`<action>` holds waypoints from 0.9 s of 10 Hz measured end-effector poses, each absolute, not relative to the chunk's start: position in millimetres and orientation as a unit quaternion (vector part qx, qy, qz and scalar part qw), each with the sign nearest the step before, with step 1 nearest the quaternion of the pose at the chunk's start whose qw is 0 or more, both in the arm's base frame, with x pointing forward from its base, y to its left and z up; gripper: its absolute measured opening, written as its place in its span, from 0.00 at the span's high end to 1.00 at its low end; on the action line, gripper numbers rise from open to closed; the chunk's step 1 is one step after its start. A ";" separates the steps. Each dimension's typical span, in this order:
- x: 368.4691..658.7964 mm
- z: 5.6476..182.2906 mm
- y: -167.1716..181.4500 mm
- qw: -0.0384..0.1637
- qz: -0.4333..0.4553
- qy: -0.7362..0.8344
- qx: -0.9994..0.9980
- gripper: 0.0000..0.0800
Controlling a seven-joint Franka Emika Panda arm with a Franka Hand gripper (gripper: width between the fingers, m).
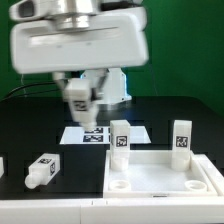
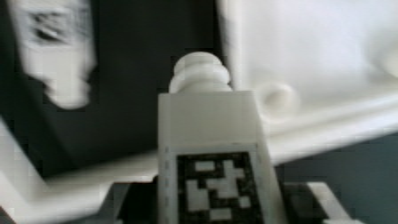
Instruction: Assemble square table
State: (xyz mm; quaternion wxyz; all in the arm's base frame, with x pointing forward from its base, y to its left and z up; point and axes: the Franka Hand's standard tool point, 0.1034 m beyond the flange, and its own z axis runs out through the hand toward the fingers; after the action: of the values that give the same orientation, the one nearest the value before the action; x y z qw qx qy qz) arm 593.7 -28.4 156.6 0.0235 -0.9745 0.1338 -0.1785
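Observation:
The white square slab [image 1: 165,178] lies at the exterior view's lower right, with round corner holes. Two tagged white legs stand upright at its far corners, one [image 1: 120,138] on the left and one [image 1: 181,138] on the right. My gripper [image 1: 79,97] is shut on a third leg [image 1: 81,112] and holds it in the air, left of the slab. In the wrist view this leg [image 2: 217,130] sits between my fingers [image 2: 134,203], its screw tip pointing toward the slab [image 2: 329,50] beside a hole [image 2: 276,96]. A fourth leg [image 1: 42,171] lies loose on the table at the left.
The marker board [image 1: 98,134] lies flat behind the slab, under my gripper. The white robot base [image 1: 112,85] stands behind it. A small white piece [image 1: 2,166] shows at the exterior view's left edge. A loose leg [image 2: 63,50] shows in the wrist view.

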 end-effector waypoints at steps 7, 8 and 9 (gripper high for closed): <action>607.1 150.3 16.0 0.031 -0.236 0.162 -0.958 0.64; 616.5 142.6 45.8 0.041 -0.242 0.173 -0.954 0.64; 616.0 131.3 67.5 0.038 -0.238 0.154 -0.958 0.64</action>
State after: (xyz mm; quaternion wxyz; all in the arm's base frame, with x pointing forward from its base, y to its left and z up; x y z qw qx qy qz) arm 616.0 67.5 131.3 0.0377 -0.9584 0.1538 -0.2375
